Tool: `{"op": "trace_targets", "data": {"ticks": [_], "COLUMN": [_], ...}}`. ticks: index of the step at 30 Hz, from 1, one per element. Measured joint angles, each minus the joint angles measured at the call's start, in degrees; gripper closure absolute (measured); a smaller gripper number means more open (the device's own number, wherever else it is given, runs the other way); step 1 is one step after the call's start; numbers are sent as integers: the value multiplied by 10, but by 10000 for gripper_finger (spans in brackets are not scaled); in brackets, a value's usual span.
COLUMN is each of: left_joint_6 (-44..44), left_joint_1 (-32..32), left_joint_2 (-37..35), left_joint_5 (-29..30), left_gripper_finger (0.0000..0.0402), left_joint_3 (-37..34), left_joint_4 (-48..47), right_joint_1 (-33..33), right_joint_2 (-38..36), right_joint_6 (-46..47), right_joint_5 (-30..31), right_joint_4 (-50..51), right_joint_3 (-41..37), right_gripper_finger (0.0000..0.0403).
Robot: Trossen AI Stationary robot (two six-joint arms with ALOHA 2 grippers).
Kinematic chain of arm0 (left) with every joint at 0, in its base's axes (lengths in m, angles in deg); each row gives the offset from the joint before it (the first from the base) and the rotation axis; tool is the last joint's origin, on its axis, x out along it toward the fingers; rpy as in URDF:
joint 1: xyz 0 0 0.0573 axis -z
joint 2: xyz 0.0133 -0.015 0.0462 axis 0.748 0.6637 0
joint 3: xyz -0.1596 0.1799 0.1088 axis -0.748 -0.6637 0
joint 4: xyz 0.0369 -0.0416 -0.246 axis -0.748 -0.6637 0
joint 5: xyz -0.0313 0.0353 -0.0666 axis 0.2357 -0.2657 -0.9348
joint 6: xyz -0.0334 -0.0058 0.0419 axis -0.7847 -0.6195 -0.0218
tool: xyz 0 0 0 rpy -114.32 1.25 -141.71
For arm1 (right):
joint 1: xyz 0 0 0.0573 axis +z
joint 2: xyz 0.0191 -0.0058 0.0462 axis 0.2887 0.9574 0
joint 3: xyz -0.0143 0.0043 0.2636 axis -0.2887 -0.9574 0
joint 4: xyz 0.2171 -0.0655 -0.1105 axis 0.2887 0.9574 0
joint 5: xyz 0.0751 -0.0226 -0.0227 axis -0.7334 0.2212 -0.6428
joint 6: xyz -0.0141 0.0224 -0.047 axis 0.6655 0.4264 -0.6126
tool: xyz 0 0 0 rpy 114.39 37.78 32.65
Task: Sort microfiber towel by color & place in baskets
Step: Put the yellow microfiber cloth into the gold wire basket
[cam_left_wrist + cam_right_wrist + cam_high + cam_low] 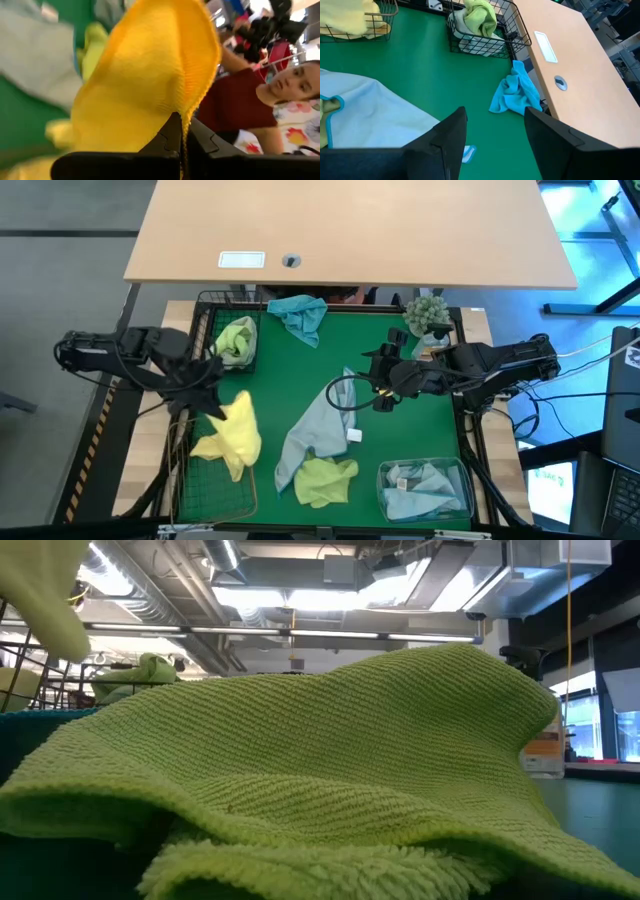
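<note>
My left gripper (207, 397) is over the tan wire basket (200, 498) at the table's left near corner, shut on a yellow towel (235, 435). My right gripper (375, 385) hovers open above the table's middle right, its fingers (447, 137) holding nothing. Below and beside it a light blue towel (318, 428) lies spread on the green mat. A lime green towel (325, 480) lies at that towel's near end and fills the low view (330, 780). A teal towel (300, 315) lies crumpled by the far edge. The black wire basket (212, 330) holds a green towel (236, 340). The clear tub (460, 480) holds light blue towels. My left gripper pinches the yellow towel between its two fingers at an upper edge (187, 117), the cloth rising past the fingertips in the wrist view. The towel hangs slack from the hold, and its lower part (228, 460) reaches the tan basket's rim (390, 22).
A small potted plant (428, 313) stands at the far right corner of the mat. A wooden desk (350, 225) lies beyond the far edge. A person in a red top (235, 102) shows in the left wrist view. Bare green mat (410, 435) lies between the blue towel and the tub.
</note>
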Motion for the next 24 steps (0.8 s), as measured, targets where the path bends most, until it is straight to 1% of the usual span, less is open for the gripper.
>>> {"op": "trace_targets", "data": {"ticks": [5,8,10,12,15,18,21,24], "left_joint_6": [-52,-106,-149,-200,-286,-344,-362,-345], "left_joint_1": [0,0,0,0,0,0,0,0], "left_joint_2": [-4,-8,-18,-32,-52,-70,-79,-81], "left_joint_5": [-73,-117,-129,-129,-113,-103,-86,-52], "left_gripper_finger": [401,401,401,401,401,401,402,402], "left_joint_3": [-1,-1,-1,-1,-1,-1,-1,-1], "left_joint_4": [-59,-60,-58,-62,-80,-121,-170,-210], "right_joint_1": [0,0,0,0,0,0,0,0], "right_joint_2": [0,0,0,0,0,0,0,0], "right_joint_6": [0,0,0,0,0,0,0,0], "right_joint_5": [0,0,0,0,0,0,0,0], "right_joint_4": [0,0,0,0,0,0,0,0], "right_joint_3": [0,0,0,0,0,0,0,0], "right_gripper_finger": [204,204,204,204,204,204,204,204]}}
